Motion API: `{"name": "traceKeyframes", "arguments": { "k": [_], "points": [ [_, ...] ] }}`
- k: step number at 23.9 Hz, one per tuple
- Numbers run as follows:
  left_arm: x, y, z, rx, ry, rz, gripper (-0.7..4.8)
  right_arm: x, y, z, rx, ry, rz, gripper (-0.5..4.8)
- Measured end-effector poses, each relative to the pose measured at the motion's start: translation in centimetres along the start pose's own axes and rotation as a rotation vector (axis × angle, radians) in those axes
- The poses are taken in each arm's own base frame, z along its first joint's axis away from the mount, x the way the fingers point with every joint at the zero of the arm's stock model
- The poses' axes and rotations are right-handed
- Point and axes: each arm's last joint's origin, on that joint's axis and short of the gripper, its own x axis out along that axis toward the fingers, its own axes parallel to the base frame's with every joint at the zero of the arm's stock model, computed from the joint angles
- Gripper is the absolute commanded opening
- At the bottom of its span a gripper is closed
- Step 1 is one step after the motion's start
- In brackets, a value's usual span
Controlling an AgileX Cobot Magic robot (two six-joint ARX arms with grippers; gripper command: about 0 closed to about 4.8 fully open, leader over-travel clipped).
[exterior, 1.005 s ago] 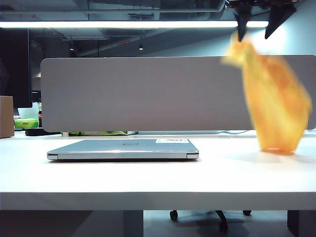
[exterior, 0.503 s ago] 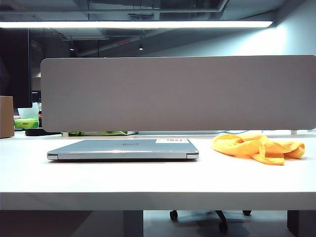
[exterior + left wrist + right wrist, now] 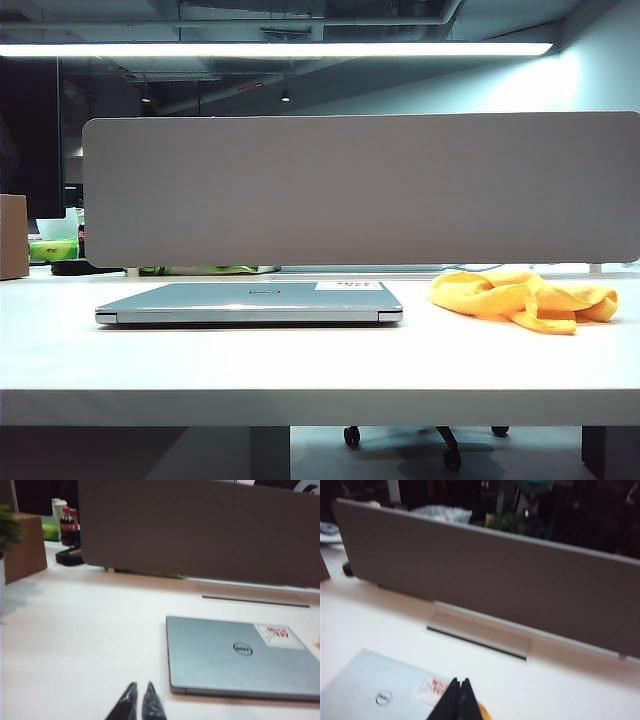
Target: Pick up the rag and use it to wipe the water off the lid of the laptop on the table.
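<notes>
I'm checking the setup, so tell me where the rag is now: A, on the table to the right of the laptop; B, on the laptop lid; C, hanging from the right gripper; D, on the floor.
A: the rag lies crumpled on the table, apart from the laptop, with no gripper on it.

Grey fabric divider panel [image 3: 360, 190] spans frame middle; long ceiling strip light [image 3: 275, 49] glows along top; dark monitor [image 3: 30, 135] and brown cardboard box [image 3: 13, 236] at left edge; office chair castors [image 3: 425, 437] below, lower centre
</notes>
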Motion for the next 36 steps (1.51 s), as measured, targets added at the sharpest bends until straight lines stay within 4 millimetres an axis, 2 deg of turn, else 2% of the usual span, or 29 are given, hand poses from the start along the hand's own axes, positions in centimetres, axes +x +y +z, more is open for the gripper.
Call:
{"name": "traceKeyframes", "arguments": {
  "k": [2, 3, 8, 10, 11, 12, 18, 19, 22, 27, 29, 31, 36],
  "points": [
    [0.3, 0.1, -0.8, -0.001, 0.024, 0.002, 0.19, -1.6, 0.3, -0.1, -0.004, -0.056, 0.011, -0.06],
    [0.6, 0.2, -1.5, -0.001, 0.044, 0.004, 0.19, -3.0, 0.5, -0.5, -0.006, -0.102, 0.012, -0.06],
    [0.7, 0.2, -2.0, -0.002, 0.050, 0.005, 0.19, -5.7, 0.6, -2.6, -0.007, -0.189, -0.026, -0.06],
    [0.7, 0.3, -2.2, -0.001, 0.044, 0.004, 0.19, -6.5, 0.7, -4.3, -0.021, -0.193, -0.045, -0.06],
    [0.9, 0.3, -2.5, -0.001, 0.042, 0.004, 0.19, -7.1, 0.9, -6.1, -0.030, -0.188, -0.046, -0.06],
    [1.0, 0.3, -2.8, -0.001, 0.039, 0.004, 0.19, -7.4, 1.0, -6.9, -0.030, -0.200, -0.048, -0.06],
    [1.7, 0.5, -4.5, -0.003, 0.050, 0.005, 0.19, -8.6, 1.7, -14.2, 0.038, -0.246, -0.044, -0.06],
    [1.8, 0.6, -5.0, -0.006, 0.065, 0.007, 0.19, -9.1, 1.9, -16.2, 0.060, -0.269, -0.044, -0.06],
    [1.9, 0.6, -5.2, -0.021, 0.069, 0.008, 0.19, -9.6, 2.3, -19.8, 0.068, -0.262, -0.042, -0.06],
    [1.9, 0.6, -5.4, -0.021, 0.072, 0.009, 0.19, -9.7, 2.7, -23.9, 0.070, -0.244, -0.043, -0.06],
    [2.0, 0.7, -5.8, -0.021, 0.082, 0.010, 0.19, -9.7, 2.8, -25.3, 0.070, -0.236, -0.043, -0.06],
    [2.2, 0.8, -6.6, -0.002, 0.105, 0.012, 0.19, -9.6, 3.0, -27.5, 0.099, -0.231, -0.039, -0.06],
    [2.4, 1.0, -7.7, 0.060, 0.135, 0.038, 0.19, -8.9, 3.3, -30.6, 0.179, -0.208, -0.030, -0.06]
  ]
}}
